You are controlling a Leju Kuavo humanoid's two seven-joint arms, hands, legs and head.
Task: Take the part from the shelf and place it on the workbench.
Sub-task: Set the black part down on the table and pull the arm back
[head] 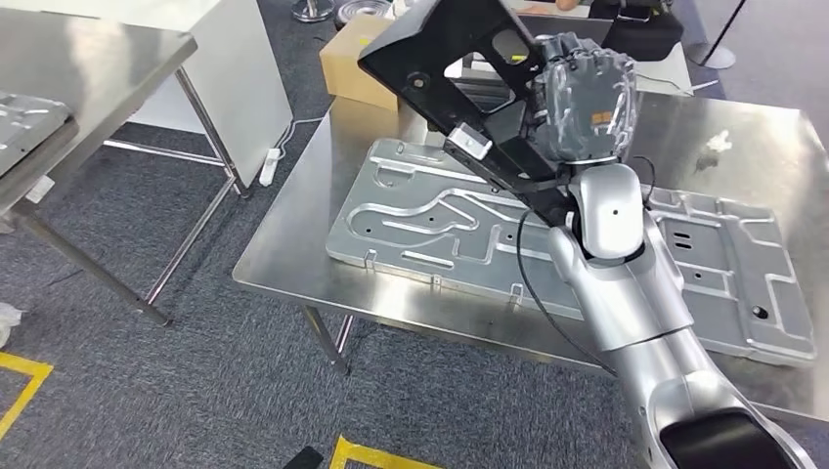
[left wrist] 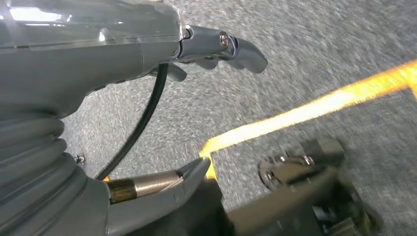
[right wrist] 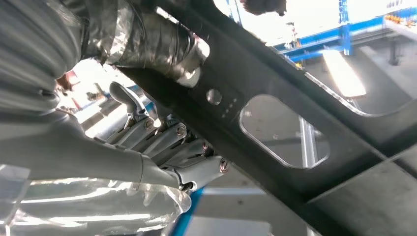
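My right hand (head: 587,93) grips a large black angular part (head: 440,59) and holds it tilted in the air above the steel workbench (head: 293,244). The part's cut-out end points up and to the left. A flat stamped metal panel (head: 440,225) lies on the workbench under the part. In the right wrist view the black part (right wrist: 305,93) crosses the picture with a window-like hole, and my fingers (right wrist: 167,142) wrap its edge. My left hand (left wrist: 113,54) hangs over grey carpet, its fingers (left wrist: 221,46) and thumb apart with nothing between them.
A second steel table (head: 88,59) stands at the left with a floor gap between it and the workbench. A cardboard box (head: 357,63) sits on the back left corner of the workbench. A white power strip (head: 269,166) lies on the carpet. Yellow floor tape (head: 20,381) marks the floor.
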